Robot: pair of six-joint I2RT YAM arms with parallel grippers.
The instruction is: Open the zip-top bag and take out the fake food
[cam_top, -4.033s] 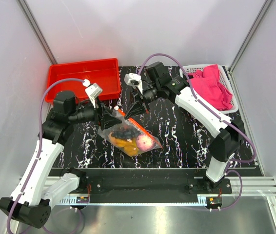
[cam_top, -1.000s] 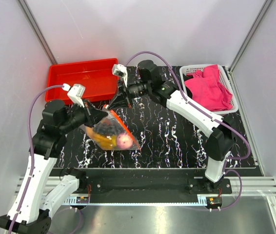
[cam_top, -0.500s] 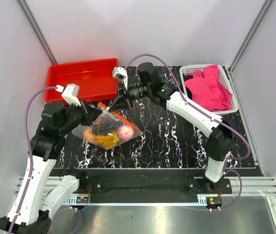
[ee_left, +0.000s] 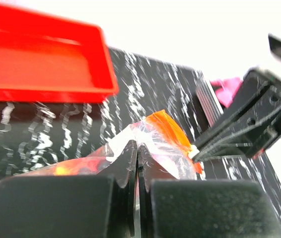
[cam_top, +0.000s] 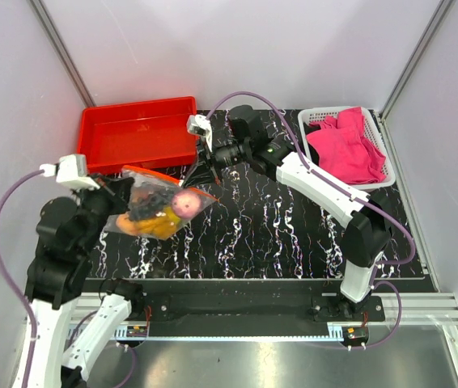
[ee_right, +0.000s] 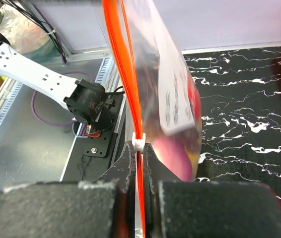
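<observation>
The zip-top bag [cam_top: 154, 208] hangs in the air above the table's left side, stretched between both grippers. Through its clear plastic I see the fake food: a pink-purple round piece [cam_top: 187, 202], orange-yellow pieces [cam_top: 159, 225] and a dark cluster. My left gripper [cam_top: 128, 187] [ee_left: 137, 148] is shut on the bag's clear edge, just below the orange zip strip [ee_left: 167, 130]. My right gripper [cam_top: 199, 170] [ee_right: 138, 148] is shut on the orange zip strip [ee_right: 124, 74], right behind its white slider [ee_right: 138, 144]. The bag [ee_right: 176, 94] runs away from the right jaws.
A red tray [cam_top: 136, 133] [ee_left: 41, 59] stands at the back left, close behind the bag. At the back right a white basket [cam_top: 318, 115] holds a pink cloth [cam_top: 349, 145]. The black marbled table [cam_top: 277, 226] lies under both arms.
The left arm has swung left, carrying the bag left and higher. The right gripper has moved a little left and is now farther along the zip strip.
</observation>
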